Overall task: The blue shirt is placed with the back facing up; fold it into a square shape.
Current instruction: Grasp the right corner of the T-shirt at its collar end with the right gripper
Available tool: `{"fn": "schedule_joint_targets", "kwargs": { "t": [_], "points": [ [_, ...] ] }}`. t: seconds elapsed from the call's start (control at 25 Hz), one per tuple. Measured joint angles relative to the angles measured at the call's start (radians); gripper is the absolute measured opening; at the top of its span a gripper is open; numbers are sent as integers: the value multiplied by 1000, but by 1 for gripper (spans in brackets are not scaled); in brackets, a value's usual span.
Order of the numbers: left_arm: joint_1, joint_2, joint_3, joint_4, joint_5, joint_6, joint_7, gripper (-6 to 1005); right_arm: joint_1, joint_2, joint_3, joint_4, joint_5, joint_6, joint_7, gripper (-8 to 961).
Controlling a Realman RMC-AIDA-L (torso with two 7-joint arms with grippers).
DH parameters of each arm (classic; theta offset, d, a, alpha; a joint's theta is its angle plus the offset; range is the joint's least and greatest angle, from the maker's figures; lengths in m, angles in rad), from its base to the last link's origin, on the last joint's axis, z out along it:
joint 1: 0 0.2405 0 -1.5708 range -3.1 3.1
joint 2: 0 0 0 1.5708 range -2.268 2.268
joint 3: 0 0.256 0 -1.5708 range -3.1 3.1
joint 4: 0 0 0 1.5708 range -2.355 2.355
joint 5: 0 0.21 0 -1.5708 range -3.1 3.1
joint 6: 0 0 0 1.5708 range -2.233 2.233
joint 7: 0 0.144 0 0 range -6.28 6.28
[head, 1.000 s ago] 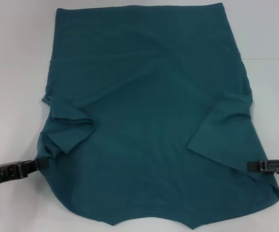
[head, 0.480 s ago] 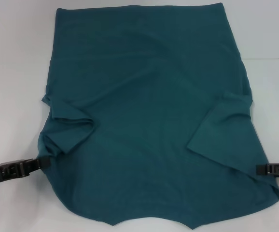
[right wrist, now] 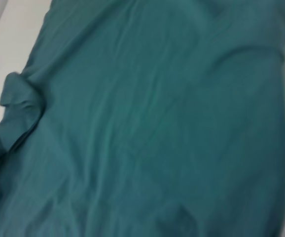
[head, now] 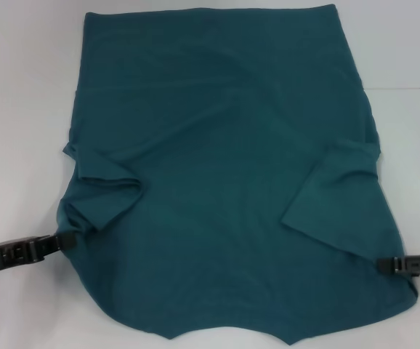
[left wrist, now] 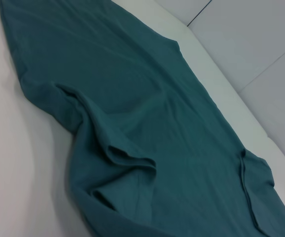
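1. The blue shirt point(head: 224, 167), a soft, matte teal knit, lies spread plain side up across the white table point(head: 21, 87), both sleeves folded inward.
2. The left sleeve bunches in loose ridges; the right lies as a flat flap.
3. The left gripper point(head: 66, 242) meets the shirt's left edge and appears clamped on cloth, though the view is poor.
4. The right gripper point(head: 381, 266) touches the right edge; its finger spread cannot be told.
5. Bare table flanks both sides.
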Motion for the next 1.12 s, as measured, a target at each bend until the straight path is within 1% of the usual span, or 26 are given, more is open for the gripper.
{"fn": "schedule_joint_targets", "kwargs": {
  "t": [0.36, 0.6, 0.84, 1.12],
  "points": [
    [-3, 0, -2, 0, 0, -1, -1, 16, 6, 7, 8, 1, 15, -90, -11, 919],
    [-3, 0, -2, -9, 0, -3, -1, 16, 15, 7, 0, 5, 7, -108, -5, 918],
    [-3, 0, -2, -9, 0, -3, -2, 16, 20, -1, -1, 33, -2, -112, 8, 912],
    [-5, 0, -2, -9, 0, -4, -2, 17, 24, -4, -2, 64, -3, -116, 9, 892]
  ]
}}
